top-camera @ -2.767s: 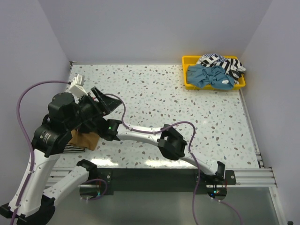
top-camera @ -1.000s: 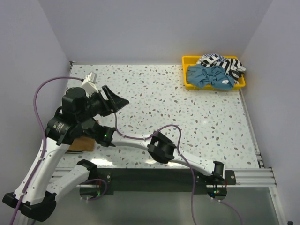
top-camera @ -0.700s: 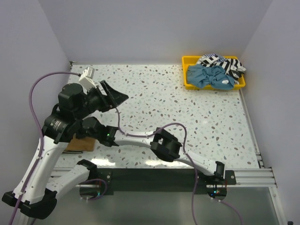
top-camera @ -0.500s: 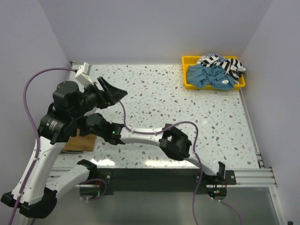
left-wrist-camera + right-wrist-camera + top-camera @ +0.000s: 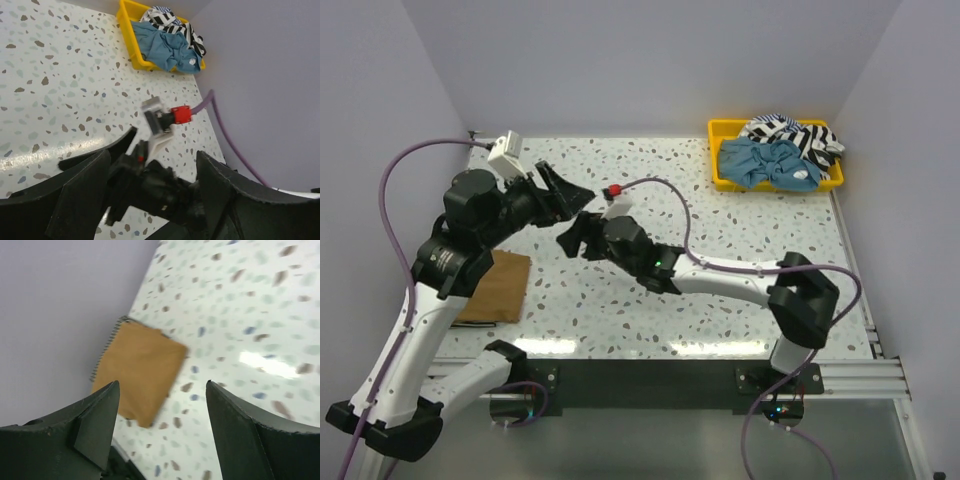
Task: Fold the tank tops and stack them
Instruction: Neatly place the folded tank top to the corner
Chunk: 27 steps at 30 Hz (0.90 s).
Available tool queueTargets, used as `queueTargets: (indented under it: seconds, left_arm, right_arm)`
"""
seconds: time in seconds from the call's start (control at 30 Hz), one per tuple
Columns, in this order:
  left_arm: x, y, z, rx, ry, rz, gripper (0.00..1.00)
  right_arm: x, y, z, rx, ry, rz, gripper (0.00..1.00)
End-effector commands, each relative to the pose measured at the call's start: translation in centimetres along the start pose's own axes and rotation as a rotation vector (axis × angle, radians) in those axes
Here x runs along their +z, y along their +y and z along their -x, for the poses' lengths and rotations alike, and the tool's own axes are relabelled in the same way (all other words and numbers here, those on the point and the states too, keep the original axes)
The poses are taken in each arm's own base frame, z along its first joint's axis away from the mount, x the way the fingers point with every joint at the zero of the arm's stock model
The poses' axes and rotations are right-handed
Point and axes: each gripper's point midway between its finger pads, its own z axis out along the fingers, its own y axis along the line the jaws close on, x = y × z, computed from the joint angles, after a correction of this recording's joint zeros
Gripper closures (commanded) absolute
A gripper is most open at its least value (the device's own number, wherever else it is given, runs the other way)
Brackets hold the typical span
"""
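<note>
Unfolded tank tops point(image 5: 770, 165) lie in the yellow tray point(image 5: 716, 126), far right of the left claw point(image 5: 152, 160) and right claw point(image 5: 162, 390). Both gape empty; the right arm is based nearer.

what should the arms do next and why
Probably swing the right gripper across to the yellow tray for the light blue tank top. The tan top already lies folded flat at the left, the right gripper and left gripper are both open and empty, and unfolded tops sit crumpled in the tray.
</note>
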Motion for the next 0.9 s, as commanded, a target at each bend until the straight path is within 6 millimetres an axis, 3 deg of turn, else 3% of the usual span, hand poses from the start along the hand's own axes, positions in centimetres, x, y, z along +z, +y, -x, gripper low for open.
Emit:
queueTargets:
  seconds: [0.0,0.07,0.13,0.2,0.3,0.47,0.6,0.8,0.87]
  left_arm:
    - [2.5,2.1,-0.9,0.049,0.000,0.021,0.25]
    - [3.8,3.8,-2.9,0.045,0.049,0.048,0.25]
    - [5.3,4.9,-4.9,0.051,0.078,0.070,0.26]
    - [6.4,5.8,-6.0,0.061,0.084,0.101,0.26]
    - [7.8,7.1,-9.1,0.090,0.144,0.160,0.26]
    - [8.9,9.9,-12.4,0.097,0.196,0.212,0.25]
    - [9.1,12.6,-14.8,0.113,0.231,0.274,0.25]
    - [8.9,13.9,-17.2,0.110,0.266,0.270,0.25]
    - [8.9,13.9,-17.5,0.110,0.279,0.266,0.25]
  right_arm:
    - [-4.2,-2.5,4.0,-0.022,-0.095,-0.076,0.27]
    - [-6.9,-5.4,4.8,-0.029,-0.097,-0.143,0.26]
    - [-9.5,-7.0,5.4,-0.036,-0.106,-0.172,0.26]
    - [-11.4,-9.5,5.2,-0.067,-0.096,-0.258,0.25]
    - [-14.9,-12.8,4.6,-0.100,-0.086,-0.357,0.25]
    - [-19.6,-15.8,4.4,-0.107,-0.092,-0.452,0.23]
    - [-22.2,-18.1,4.5,-0.120,-0.100,-0.558,0.17]
    - [-23.8,-19.4,4.6,-0.159,-0.093,-0.623,0.12]
    - [-24.3,-19.9,4.9,-0.152,-0.112,-0.658,0.03]
